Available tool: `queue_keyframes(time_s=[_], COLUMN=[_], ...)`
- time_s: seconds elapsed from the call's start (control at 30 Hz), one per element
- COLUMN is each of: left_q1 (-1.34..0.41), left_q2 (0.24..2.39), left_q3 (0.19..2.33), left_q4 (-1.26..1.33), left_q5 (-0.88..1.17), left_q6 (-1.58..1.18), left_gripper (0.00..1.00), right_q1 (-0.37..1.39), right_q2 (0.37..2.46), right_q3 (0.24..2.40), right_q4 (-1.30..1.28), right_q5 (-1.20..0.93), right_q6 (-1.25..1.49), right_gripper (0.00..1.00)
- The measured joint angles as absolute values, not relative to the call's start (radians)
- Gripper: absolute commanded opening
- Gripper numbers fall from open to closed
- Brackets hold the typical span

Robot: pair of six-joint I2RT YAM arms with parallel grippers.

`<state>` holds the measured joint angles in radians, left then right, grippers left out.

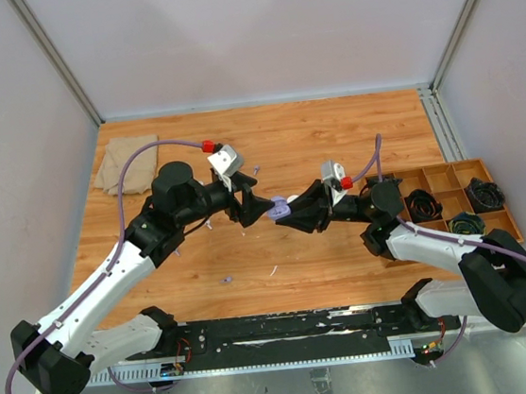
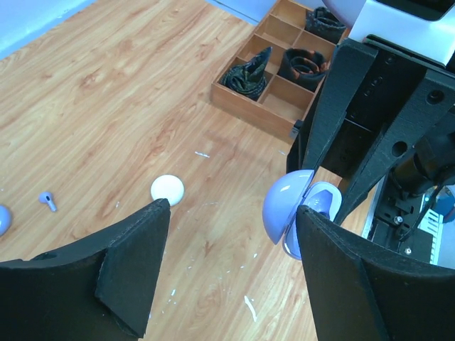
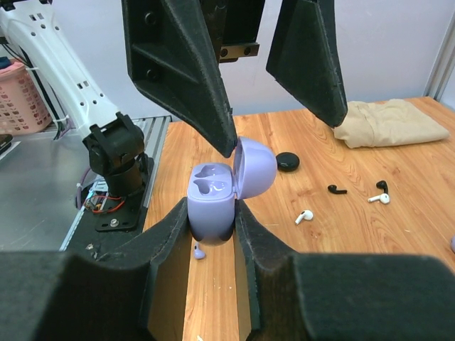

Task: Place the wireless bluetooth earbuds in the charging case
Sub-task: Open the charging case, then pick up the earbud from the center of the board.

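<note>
Now my right gripper [image 3: 211, 217] clamps the purple case [image 3: 210, 199] upright, lid [image 3: 254, 167] open; left gripper [image 3: 281, 135] gapes; earbud [image 1: 227, 280] at its 7 o'clock.

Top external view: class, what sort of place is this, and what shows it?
Probably a robot lab cell: left arm and right arm mounted at a wooden table, enclosed by plain walls.

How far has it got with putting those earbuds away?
Done: the right claw grips the purple charging case, lid open. In hand: the left claw, open and empty, sits at the lid. Left: both sockets look empty; a purple earbud lies on the table.
</note>
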<state>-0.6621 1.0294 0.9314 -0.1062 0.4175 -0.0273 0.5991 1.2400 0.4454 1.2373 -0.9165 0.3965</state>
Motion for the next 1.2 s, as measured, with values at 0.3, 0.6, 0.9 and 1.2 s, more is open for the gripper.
queue_keyframes(time_s=[0.3, 0.6, 0.9, 1.2], left_q1=[-0.662, -0.662, -0.662, -0.662], left_q2=[1.015, 0.926, 0.922, 0.966], left_q3=[0.931, 0.885, 0.734, 0.600], left_q4=[-0.108, -0.196, -0.385, -0.450], left_q5=[0.399, 0.147, -0.056, -0.076], left_q6=[-0.046, -0.248, -0.496, -0.638], left_gripper=[0.80, 0.80, 0.81, 0.81], right_q1=[0.599, 0.599, 0.599, 0.599], right_q2=[1.240, 1.226, 1.185, 1.177], right_q3=[0.434, 0.369, 0.294, 0.245], right_q4=[1.237, 1.175, 1.139, 1.145], right_q5=[-0.912, -0.864, -0.814, -0.771], right_q6=[0.388, 0.289, 0.223, 0.197], right_gripper=[0.01, 0.01, 0.01, 0.01])
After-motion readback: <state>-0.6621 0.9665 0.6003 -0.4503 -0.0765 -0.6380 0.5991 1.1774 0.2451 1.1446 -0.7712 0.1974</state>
